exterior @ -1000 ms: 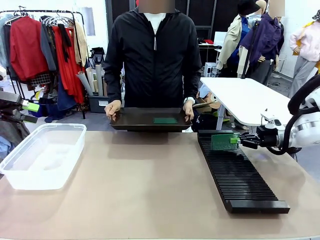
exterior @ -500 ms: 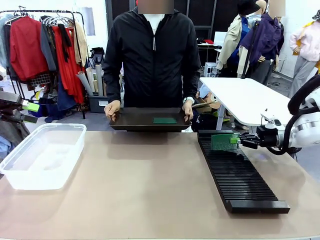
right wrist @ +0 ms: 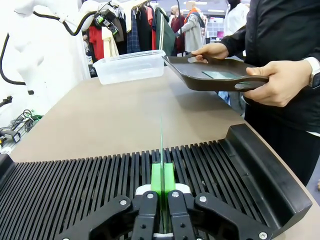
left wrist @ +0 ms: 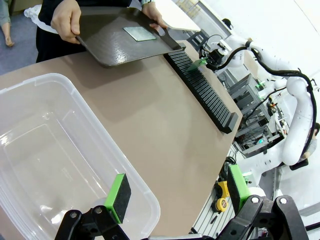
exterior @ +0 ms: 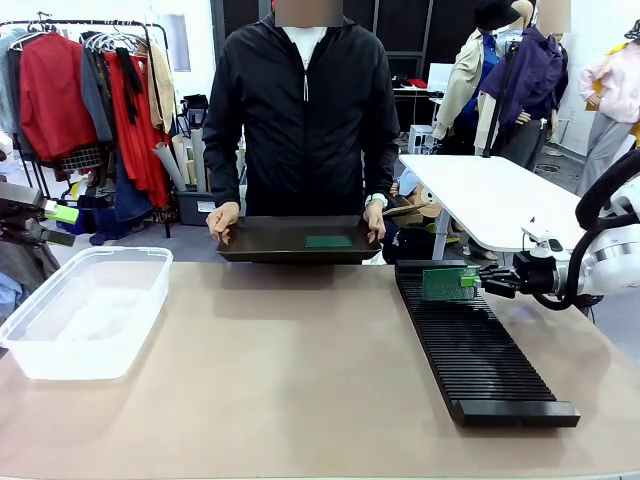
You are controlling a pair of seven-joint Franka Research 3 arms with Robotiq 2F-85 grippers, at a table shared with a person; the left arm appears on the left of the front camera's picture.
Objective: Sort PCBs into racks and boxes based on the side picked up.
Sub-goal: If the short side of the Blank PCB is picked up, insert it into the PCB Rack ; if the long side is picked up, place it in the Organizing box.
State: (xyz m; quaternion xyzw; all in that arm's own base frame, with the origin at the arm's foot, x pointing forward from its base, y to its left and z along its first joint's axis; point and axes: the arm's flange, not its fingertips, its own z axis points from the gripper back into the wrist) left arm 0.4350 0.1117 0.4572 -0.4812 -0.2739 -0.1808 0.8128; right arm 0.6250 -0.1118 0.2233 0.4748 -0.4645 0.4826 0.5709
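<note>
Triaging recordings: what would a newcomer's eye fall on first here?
The right arm's jaws are shut on a thin green circuit board standing upright at the far end of the long black slotted plastic rack. Across the table, a person in a black jacket holds a dark brown flat tray with a second green board lying on it.

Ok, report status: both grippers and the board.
Right gripper: jaws shut on PCB, upright over far end of rack. Left gripper: jaws open, empty, over box rim. Nothing blocking; person holds tray beyond.
</note>
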